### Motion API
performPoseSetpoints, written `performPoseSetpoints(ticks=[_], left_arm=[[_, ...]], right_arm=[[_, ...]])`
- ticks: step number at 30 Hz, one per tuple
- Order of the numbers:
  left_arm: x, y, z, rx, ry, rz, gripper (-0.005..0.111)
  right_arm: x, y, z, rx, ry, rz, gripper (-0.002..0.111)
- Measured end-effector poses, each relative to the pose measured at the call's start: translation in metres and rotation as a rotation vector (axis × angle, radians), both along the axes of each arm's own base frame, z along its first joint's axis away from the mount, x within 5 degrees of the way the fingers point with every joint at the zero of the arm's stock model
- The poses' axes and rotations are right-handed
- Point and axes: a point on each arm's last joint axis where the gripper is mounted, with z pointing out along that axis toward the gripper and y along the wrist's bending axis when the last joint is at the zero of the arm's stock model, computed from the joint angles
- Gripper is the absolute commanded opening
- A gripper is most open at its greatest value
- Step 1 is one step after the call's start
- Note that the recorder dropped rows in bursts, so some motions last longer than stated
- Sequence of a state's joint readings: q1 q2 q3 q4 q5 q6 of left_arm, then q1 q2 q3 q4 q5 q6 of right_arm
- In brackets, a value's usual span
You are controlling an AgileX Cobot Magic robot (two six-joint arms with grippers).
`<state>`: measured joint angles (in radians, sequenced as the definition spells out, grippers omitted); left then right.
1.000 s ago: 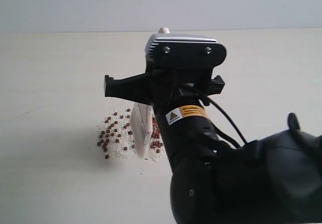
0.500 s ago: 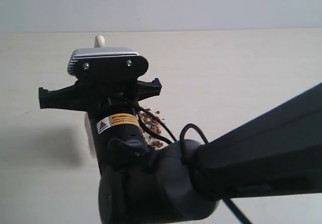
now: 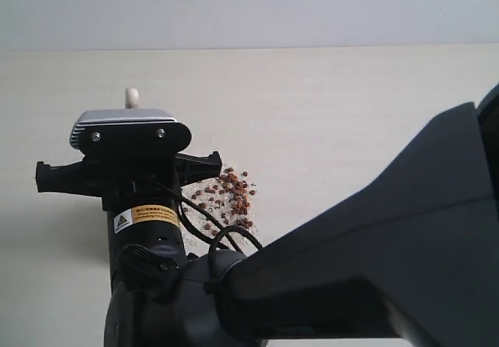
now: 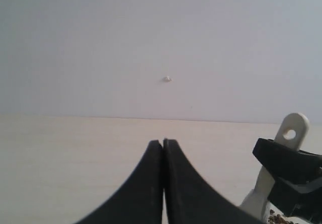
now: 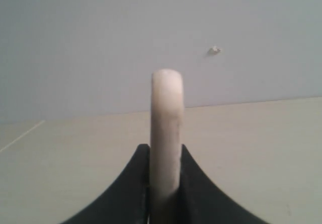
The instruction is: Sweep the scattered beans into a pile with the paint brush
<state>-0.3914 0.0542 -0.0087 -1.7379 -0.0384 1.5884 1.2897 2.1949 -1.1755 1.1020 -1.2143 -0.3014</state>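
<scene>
Left of centre in the exterior view, poised mid-sweep with brush [image 5: 166,113] clamped handle-up in right gripper [image 5: 165,151], left gripper [image 4: 163,143] shut and empty, beans [image 3: 228,197] clumped at mid-frame just beside; next, likely a rightward stroke to tighten the loose edge

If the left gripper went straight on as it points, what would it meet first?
Nothing close: ahead of the shut left gripper lies only pale tabletop, then probably the grey wall. The wooden-handled paint brush stands off to one side; depth is unclear.
</scene>
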Motion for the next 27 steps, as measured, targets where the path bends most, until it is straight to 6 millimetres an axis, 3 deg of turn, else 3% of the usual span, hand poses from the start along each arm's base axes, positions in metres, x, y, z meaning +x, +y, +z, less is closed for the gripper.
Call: performPoseSetpoints(ticks=[11, 27], left_arm=[[0.000, 0.000, 0.000, 0.000, 0.000, -0.002, 0.000], [0.000, 0.000, 0.000, 0.000, 0.000, -0.002, 0.000]], right_arm=[[0.007, -0.014, -0.004, -0.315, -0.006, -0.139, 0.000], [0.011, -0.017, -0.005, -0.480, -0.036, -0.144, 0.000]])
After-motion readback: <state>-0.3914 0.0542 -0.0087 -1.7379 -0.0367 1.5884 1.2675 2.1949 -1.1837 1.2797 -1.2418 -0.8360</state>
